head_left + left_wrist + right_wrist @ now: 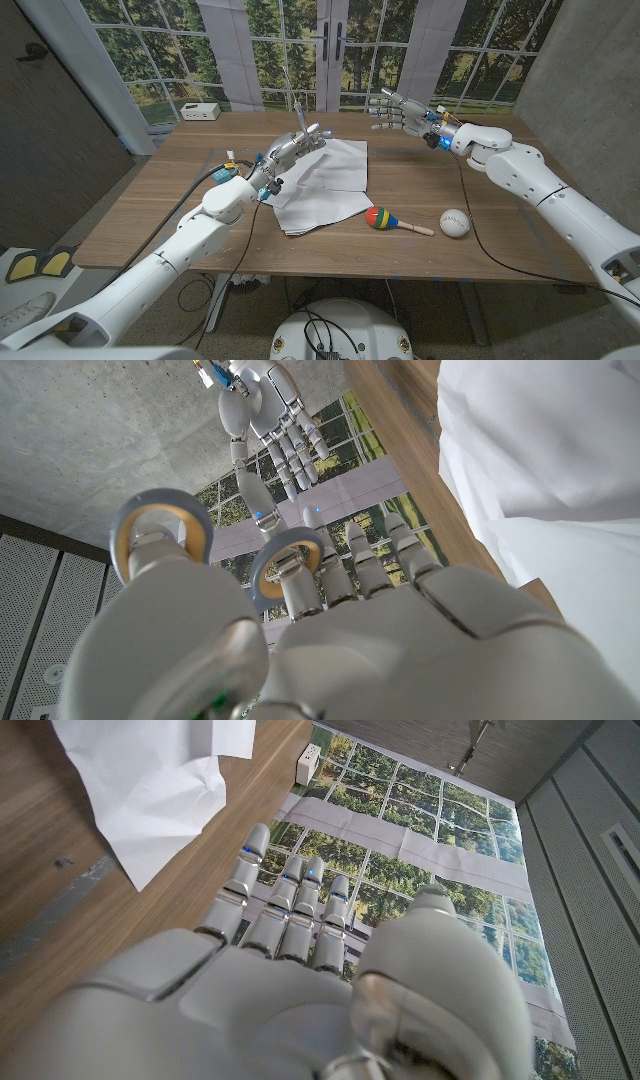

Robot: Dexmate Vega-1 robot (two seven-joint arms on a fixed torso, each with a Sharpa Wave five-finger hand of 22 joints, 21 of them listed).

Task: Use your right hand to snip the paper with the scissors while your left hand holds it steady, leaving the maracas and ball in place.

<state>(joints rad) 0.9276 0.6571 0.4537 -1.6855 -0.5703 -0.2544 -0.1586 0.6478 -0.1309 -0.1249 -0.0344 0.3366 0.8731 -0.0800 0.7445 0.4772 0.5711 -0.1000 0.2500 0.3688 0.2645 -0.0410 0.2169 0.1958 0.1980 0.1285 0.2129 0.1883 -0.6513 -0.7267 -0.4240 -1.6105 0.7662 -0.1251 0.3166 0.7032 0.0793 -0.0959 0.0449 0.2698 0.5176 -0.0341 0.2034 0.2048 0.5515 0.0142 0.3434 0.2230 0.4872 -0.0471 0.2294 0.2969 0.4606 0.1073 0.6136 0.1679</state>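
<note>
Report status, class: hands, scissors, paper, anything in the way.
Left hand grips grey-handled scissors, blades up, over crumpled white paper sheet. Right hand open, raised, empty. Multicoloured maraca and white ball beside paper, not blocking.

Scissor blades (298, 108) perhaps too thin

You have white paper (325, 182) under your white-and-grey left hand (297, 143), grey-ringed scissors (160, 535) with tan lining on it, and, nearer you than your right hand (400, 110), a red, yellow, green and blue maraca (385, 218), a white ball (455, 223), on a brown wood-grain desk (420, 190).
</note>
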